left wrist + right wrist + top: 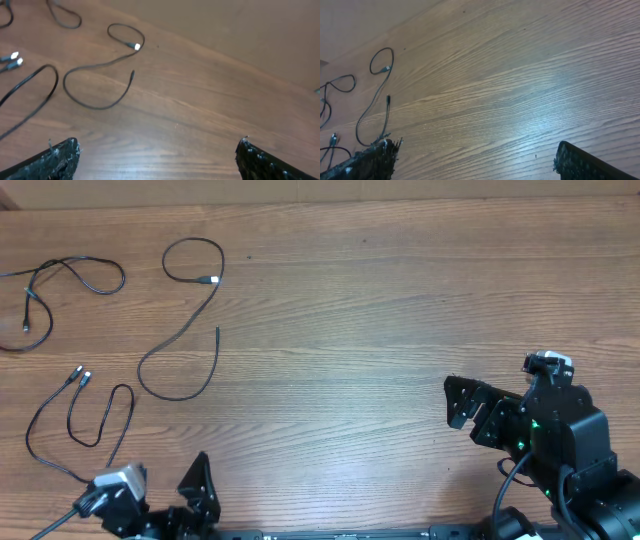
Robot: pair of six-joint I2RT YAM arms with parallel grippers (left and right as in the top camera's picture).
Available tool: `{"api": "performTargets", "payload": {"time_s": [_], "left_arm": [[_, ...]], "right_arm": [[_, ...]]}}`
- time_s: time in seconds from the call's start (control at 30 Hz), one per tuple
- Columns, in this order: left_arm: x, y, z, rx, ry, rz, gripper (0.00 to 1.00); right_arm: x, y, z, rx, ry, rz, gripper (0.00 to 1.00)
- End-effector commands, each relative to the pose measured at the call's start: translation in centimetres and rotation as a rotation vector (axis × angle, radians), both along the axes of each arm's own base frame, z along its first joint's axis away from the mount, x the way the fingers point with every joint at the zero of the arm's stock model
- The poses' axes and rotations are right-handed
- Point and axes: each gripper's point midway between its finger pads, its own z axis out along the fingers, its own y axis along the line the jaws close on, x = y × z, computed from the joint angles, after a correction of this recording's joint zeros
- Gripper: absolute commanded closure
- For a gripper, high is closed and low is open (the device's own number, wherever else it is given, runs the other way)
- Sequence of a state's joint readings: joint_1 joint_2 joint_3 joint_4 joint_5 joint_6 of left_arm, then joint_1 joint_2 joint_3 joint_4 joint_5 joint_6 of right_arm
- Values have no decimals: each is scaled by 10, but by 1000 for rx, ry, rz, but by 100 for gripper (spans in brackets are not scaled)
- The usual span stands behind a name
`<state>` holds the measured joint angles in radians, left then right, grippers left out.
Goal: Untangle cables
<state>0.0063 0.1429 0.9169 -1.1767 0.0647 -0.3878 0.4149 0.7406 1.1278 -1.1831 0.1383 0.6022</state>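
Several thin black cables (pixel 180 330) hug the brown wooden desk's (pixel 400 300) left edge; left tool (pixel 156 146) and right tool (pixel 475 148) hang released over open wood.

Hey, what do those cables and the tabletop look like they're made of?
Cables: thin matte black cords, probably rubber or plastic jacketed, since they lie in soft loops. One plug tip shines silver, likely metal. Table: brown wood or wood-look laminate, with grain lines and a mild sheen.
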Motion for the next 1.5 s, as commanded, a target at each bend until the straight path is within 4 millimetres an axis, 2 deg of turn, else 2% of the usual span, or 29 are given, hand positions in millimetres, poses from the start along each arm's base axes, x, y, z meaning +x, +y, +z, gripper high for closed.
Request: {"api": "performTargets", "payload": {"time_s": [0.0, 0.17, 0.3, 0.57, 0.87, 1.3, 1.47], "left_arm": [[8, -2, -12, 44, -31, -31, 0], [22, -2, -24, 43, -102, -29, 0], [32, -1, -38, 45, -82, -27, 0], [60, -1, -49, 157, -140, -63, 0], [89, -1, -70, 187, -196, -68, 0], [114, 4, -82, 310, -307, -64, 0], [122, 4, -95, 311, -331, -58, 1]], "right_arm": [[0, -1, 8, 5, -23, -6, 0], [0, -1, 8, 5, -23, -6, 0], [0, -1, 8, 5, -23, -6, 0], [0, -1, 8, 5, -23, -6, 0], [0, -1, 8, 5, -23, -6, 0], [0, -1, 8, 5, -23, -6, 0], [0, -1, 8, 5, -23, -6, 0]]}}
